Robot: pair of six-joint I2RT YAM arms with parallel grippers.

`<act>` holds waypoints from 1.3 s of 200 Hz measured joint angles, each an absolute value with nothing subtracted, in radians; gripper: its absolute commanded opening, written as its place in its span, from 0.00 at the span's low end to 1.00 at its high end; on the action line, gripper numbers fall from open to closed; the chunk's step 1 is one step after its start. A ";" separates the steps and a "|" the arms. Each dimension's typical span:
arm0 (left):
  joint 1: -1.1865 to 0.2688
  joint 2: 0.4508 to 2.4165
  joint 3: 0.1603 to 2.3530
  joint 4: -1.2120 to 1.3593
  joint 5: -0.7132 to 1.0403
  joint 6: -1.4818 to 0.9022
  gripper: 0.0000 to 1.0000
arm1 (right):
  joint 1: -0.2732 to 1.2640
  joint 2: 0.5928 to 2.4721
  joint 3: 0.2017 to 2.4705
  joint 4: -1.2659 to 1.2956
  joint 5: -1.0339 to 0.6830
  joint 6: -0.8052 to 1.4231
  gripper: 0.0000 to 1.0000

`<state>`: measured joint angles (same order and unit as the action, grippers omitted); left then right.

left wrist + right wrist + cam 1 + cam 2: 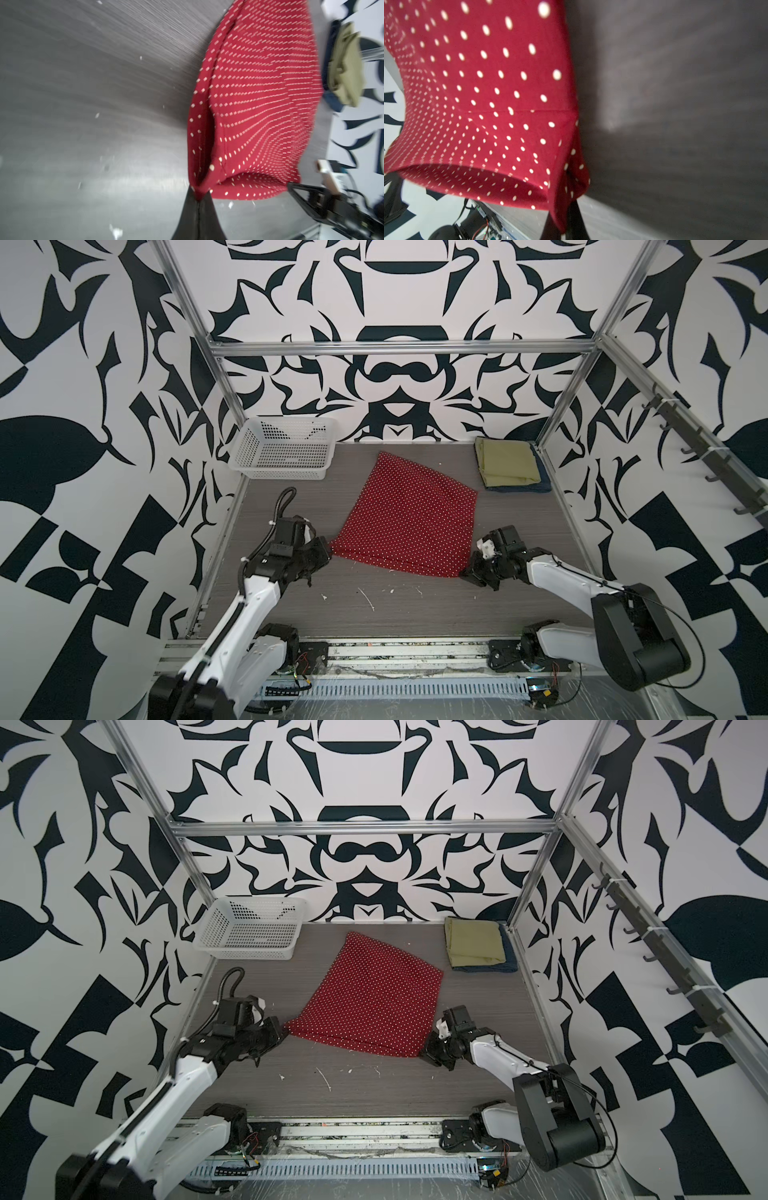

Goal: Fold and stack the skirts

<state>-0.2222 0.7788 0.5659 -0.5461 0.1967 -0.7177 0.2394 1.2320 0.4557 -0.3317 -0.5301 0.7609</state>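
The red polka-dot skirt (pixel 407 514) (pixel 370 994) lies spread on the grey table in both top views. My left gripper (pixel 329 549) (pixel 198 199) is shut on its near left corner, the cloth (pixel 259 93) bunching at the jaws. At the near right corner my right gripper (pixel 467 568) (pixel 564 226) is shut on the hem, with the red cloth (pixel 483 93) pinched between the black fingers. At the back right, the folded olive-green skirt (pixel 507 462) (pixel 473 942) rests on the folded dark blue denim skirt (pixel 540 485) (pixel 509 965).
A white perforated basket (pixel 282 454) (pixel 249 934) stands at the back left. Aluminium frame posts (pixel 577 393) border the table, and a rail with dark hooks (pixel 698 448) runs along the right. White scuffs (pixel 368 599) mark the table's front.
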 measured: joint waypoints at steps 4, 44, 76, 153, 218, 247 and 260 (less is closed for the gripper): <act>-0.230 0.715 0.566 -0.562 0.197 -0.731 0.00 | 0.240 1.221 0.458 -0.348 -0.533 0.759 0.00; -0.248 0.560 0.655 -0.620 0.171 -0.747 0.00 | 0.228 1.124 0.582 -0.490 -0.558 0.733 0.00; -0.248 0.809 0.801 -0.570 0.162 -0.678 0.00 | 0.163 1.120 0.720 -0.522 -0.547 0.714 0.00; -0.245 1.266 1.122 -0.432 0.132 -0.472 0.00 | 0.103 1.374 1.041 -0.503 -0.522 0.680 0.00; -0.233 1.552 1.381 -0.430 0.114 -0.295 0.00 | 0.059 1.569 1.172 -0.421 -0.536 0.674 0.00; -0.223 1.658 1.436 -0.430 0.107 -0.245 0.00 | 0.054 1.678 1.200 -0.373 -0.550 0.681 0.00; -0.219 1.702 1.449 -0.431 0.098 -0.230 0.00 | 0.054 1.715 1.211 -0.360 -0.555 0.686 0.00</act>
<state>-0.2192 1.7016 1.4494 -0.4309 0.0982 -0.2298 0.0536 1.7153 1.2114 -0.3599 -0.5552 0.6861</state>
